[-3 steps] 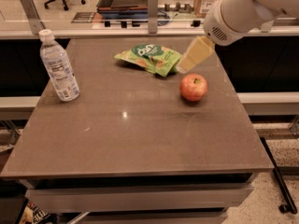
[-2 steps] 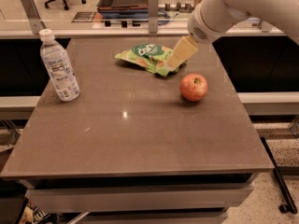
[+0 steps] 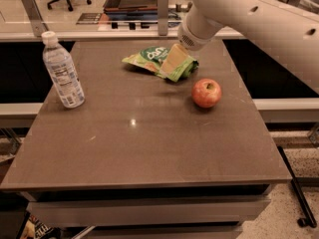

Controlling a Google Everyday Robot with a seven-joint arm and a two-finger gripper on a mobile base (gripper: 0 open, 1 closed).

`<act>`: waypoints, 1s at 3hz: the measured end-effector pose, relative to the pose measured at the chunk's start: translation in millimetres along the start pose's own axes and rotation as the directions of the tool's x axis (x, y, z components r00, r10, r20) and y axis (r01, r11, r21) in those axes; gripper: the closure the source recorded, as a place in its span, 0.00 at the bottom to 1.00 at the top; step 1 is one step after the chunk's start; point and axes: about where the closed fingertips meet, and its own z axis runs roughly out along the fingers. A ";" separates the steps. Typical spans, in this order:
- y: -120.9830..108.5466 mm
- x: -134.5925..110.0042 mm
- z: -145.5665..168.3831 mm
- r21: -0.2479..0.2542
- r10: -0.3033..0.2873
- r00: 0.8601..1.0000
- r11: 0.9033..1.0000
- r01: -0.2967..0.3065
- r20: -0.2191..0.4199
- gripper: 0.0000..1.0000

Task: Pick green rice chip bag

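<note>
The green rice chip bag (image 3: 149,59) lies crumpled at the far middle of the brown table (image 3: 149,143), light green with a dark-green logo. My gripper (image 3: 173,61) comes down from the upper right on a white arm. Its tan fingers (image 3: 172,59) hang over the middle of the bag and hide part of it. I cannot tell whether they touch the bag.
A red apple (image 3: 207,93) sits to the right of the bag, close to it. A clear water bottle (image 3: 62,71) stands upright at the table's left side. A counter with metal posts runs behind the table. The table drops off at the right edge.
The arm has swung left, from above the apple's side of the table to over the middle of the bag. The bag, apple and bottle have not moved.
</note>
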 end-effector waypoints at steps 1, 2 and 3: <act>-6.2 3.0 38.1 -0.040 0.020 1.000 0.999 -0.020 -0.014 0.00; -6.6 11.7 66.4 -0.089 0.045 0.999 0.995 -0.046 -0.013 0.00; 1.0 13.5 90.2 -0.164 0.052 0.999 0.985 -0.050 0.007 0.00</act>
